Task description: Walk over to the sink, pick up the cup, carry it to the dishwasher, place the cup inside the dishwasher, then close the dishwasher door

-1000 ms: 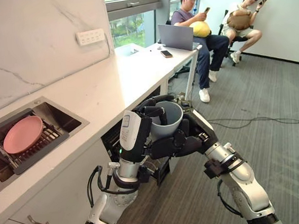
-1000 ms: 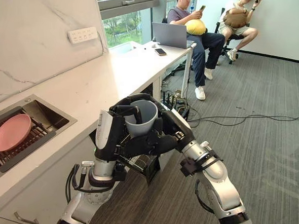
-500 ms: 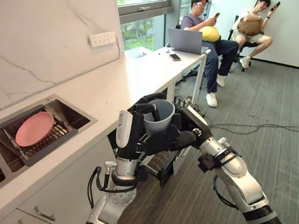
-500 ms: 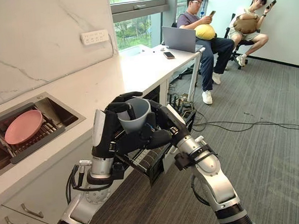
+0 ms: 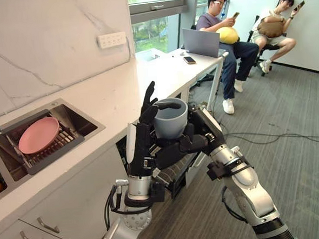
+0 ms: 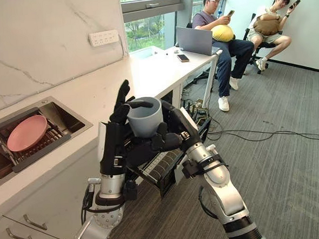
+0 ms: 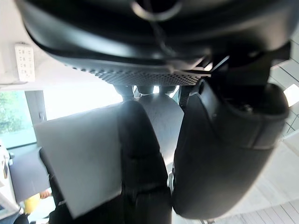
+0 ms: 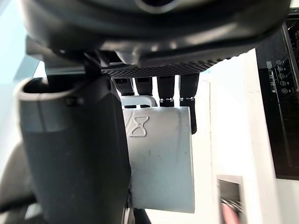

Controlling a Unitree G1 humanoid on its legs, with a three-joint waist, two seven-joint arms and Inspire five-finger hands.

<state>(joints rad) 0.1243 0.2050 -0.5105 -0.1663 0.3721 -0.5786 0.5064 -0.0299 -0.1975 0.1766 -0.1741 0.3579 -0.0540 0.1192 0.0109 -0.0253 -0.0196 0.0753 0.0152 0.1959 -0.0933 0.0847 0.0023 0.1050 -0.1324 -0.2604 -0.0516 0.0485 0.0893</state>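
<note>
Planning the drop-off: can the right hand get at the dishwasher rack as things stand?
Probably yes. The right hand, curled round the cup, is over the pulled-out dishwasher rack with nothing between; the open left hand beside the cup may need to clear.

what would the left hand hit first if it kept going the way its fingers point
Probably nothing: the left hand points straight up beside the cup, into open air; depth is unclear.

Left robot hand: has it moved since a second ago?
Yes. The left robot hand has opened: fingers curled over the cup rim before now stand straight beside it, on the countertop side. The right robot hand grips the cup.
</note>
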